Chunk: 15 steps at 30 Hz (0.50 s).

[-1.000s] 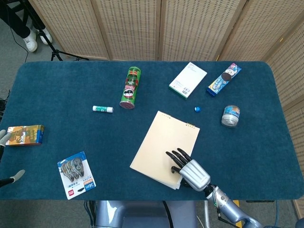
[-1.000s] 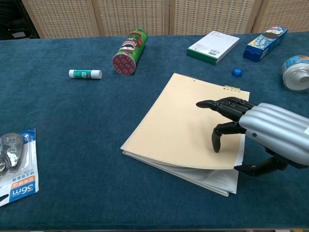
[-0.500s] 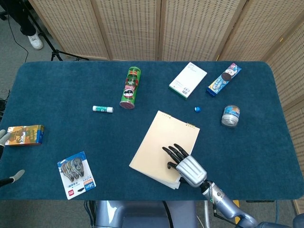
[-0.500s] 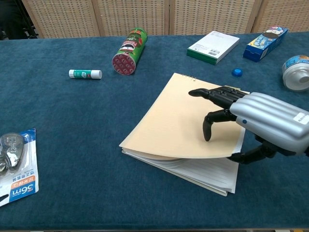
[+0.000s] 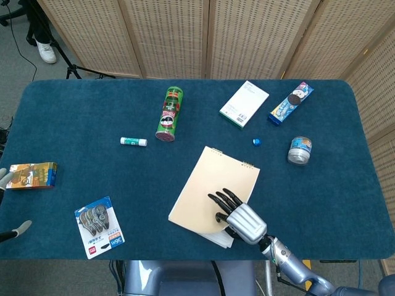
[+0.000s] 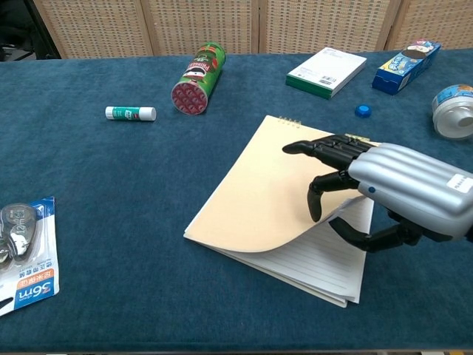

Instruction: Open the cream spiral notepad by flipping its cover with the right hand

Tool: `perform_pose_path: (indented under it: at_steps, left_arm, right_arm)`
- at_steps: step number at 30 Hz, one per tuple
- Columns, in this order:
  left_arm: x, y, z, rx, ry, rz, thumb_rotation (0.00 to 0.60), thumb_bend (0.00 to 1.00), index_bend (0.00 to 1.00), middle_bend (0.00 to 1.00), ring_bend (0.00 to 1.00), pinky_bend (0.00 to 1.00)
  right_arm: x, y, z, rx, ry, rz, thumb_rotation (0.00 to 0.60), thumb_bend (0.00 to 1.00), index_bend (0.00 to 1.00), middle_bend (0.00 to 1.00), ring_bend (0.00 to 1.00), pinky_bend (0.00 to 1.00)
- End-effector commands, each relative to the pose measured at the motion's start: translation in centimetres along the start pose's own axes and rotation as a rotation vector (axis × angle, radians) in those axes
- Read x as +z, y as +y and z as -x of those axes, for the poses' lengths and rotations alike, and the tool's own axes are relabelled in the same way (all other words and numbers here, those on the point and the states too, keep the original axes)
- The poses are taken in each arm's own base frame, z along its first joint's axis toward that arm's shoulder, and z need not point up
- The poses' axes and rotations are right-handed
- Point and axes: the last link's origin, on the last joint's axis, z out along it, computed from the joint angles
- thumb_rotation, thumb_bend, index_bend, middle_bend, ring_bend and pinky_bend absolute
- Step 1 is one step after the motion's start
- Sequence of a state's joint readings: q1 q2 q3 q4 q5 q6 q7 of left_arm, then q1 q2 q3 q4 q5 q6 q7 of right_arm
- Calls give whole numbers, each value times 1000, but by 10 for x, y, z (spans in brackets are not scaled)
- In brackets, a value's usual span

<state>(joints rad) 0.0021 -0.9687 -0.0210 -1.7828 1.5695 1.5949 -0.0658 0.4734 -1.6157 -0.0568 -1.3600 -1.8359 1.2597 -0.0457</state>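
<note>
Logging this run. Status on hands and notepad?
Right robot hand pinching cover, near corner lifted. Cream notepad partly open, lined page showing. Left partly in view. Nothing obstructing.

Right hand [image 6: 403, 194] covers right part of notepad cover [image 6: 266, 200]; contact under palm hidden. Thumb reaches beneath lifted cover corner, tip in sight. Lined pages [image 6: 310, 270] show only along near edge. Right hand's wrist cut by right edge in chest view. Correction tape pack [image 6: 22, 259] cut by left edge in chest view. Round tin [image 6: 454, 111] cut by right edge there. Print on white box [image 5: 244, 103] too small to read. Left hand [image 5: 5, 179] mostly cut by left edge in head view, pose unclear.
</note>
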Motion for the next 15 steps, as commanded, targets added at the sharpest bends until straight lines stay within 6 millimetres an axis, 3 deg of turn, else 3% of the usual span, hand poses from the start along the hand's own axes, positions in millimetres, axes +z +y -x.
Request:
perform_pose_path:
  at_steps: [1, 15]
  left_arm:
    - [0, 0, 0, 0, -1, 0, 600, 0, 0, 0, 0, 0]
    - [1, 2, 3, 8, -12, -3, 600, 0, 0, 0, 0, 0]
  right_arm:
    - [-2, 1, -1, 3, -12, -20, 600, 638, 711, 44, 0, 0]
    - [-20, 7, -17, 9, -140, -185, 600, 646, 718, 63, 0, 0]
